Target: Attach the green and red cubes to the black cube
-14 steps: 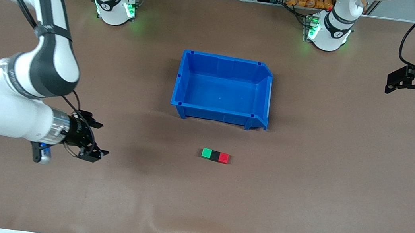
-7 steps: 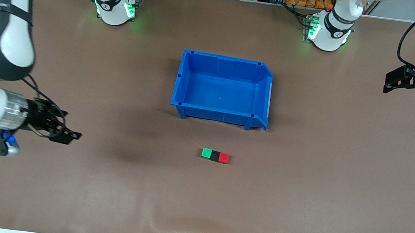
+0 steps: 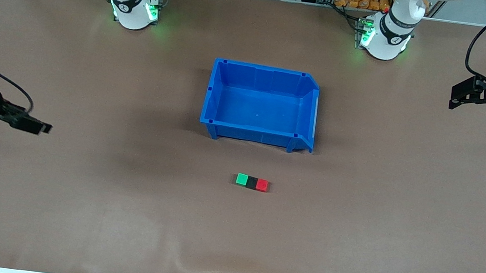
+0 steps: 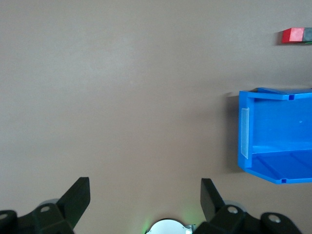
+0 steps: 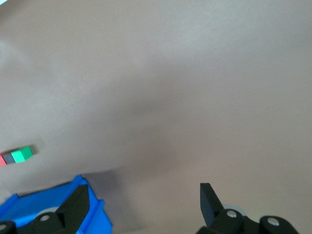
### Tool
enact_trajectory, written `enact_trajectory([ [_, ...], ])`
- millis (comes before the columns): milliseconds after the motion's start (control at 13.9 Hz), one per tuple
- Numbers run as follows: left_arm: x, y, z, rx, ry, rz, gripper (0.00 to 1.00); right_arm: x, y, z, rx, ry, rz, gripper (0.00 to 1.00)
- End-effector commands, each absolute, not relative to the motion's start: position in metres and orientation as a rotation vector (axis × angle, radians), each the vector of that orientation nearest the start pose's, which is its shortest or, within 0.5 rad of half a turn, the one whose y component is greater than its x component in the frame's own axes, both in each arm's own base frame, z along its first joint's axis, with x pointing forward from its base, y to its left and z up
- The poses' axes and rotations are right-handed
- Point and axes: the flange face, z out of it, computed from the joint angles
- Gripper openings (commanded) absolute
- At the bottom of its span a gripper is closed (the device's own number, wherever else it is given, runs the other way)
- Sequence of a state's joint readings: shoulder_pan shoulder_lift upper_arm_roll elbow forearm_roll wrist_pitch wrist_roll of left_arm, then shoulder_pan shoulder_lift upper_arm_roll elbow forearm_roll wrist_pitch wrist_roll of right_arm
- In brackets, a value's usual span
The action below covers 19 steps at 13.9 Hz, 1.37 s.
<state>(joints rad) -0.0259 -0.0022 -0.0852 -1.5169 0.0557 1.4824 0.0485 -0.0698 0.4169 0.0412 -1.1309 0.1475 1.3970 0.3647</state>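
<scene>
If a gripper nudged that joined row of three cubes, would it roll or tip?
Probably neither. The green cube, black cube and red cube lie flat in a low row on the table, so it would likely slide. An end push might swing it round or split it; the bond's strength isn't visible.

The right arm's black two-finger gripper (image 3: pixel 40 127), fingers spread and holding nothing, has drawn away from the middle of the brown table (image 3: pixel 120 214) toward the right arm's end, now hanging over the table's edge region with most of its white arm out of frame.
</scene>
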Motion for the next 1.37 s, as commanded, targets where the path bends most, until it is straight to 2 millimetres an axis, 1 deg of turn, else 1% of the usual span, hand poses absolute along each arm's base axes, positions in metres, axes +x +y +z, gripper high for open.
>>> enact_trajectory([
  [0, 0.541, -0.055, 0.648, -3.069, 0.243, 0.03, 1.0, 0.627, -0.022, 0.595, -3.016, 0.451, 0.219, 1.0],
  [144, 0.541, -0.055, 0.649, -3.069, 0.243, 0.028, 1.0, 0.608, -0.03, 0.613, -3.047, 0.332, 0.185, 1.0],
  [288, 0.541, -0.055, 0.649, -3.07, 0.24, 0.028, 1.0, 0.589, -0.036, 0.619, -3.053, 0.273, 0.176, 1.0],
  [432, 0.541, -0.055, 0.648, -3.069, 0.243, 0.03, 1.0, 0.573, -0.031, 0.63, -3.063, 0.261, 0.146, 1.0],
  [504, 0.541, -0.055, 0.649, -3.07, 0.24, 0.028, 1.0, 0.567, -0.032, 0.629, -3.063, 0.261, 0.151, 1.0],
  [648, 0.541, -0.055, 0.649, -3.069, 0.243, 0.028, 1.0, 0.555, -0.028, 0.627, -3.068, 0.261, 0.097, 1.0],
  [792, 0.541, -0.055, 0.648, -3.07, 0.24, 0.03, 1.0, 0.537, -0.014, 0.623, -3.075, 0.231, 0.058, 1.0],
  [936, 0.541, -0.055, 0.648, -3.07, 0.24, 0.03, 1.0, 0.531, -0.014, 0.622, -3.076, 0.211, 0.088, 1.0],
  [1008, 0.541, -0.055, 0.648, -3.07, 0.24, 0.03, 1.0, 0.528, -0.017, 0.622, -3.077, 0.156, 0.114, 1.0],
  [1080, 0.541, -0.055, 0.648, -3.069, 0.243, 0.03, 1.0, 0.527, -0.037, 0.621, -3.072, 0.143, 0.112, 1.0],
  [1152, 0.541, -0.055, 0.648, -3.07, 0.24, 0.03, 1.0, 0.529, -0.056, 0.625, -3.071, 0.124, 0.087, 1.0],
  [1224, 0.541, -0.055, 0.648, -3.069, 0.243, 0.03, 1.0, 0.533, -0.053, 0.636, -3.091, 0.073, 0.054, 1.0],
  [1296, 0.541, -0.055, 0.648, -3.069, 0.243, 0.03, 1.0, 0.54, -0.053, 0.639, -3.121, 0.07, 0.048, 1.0],
])
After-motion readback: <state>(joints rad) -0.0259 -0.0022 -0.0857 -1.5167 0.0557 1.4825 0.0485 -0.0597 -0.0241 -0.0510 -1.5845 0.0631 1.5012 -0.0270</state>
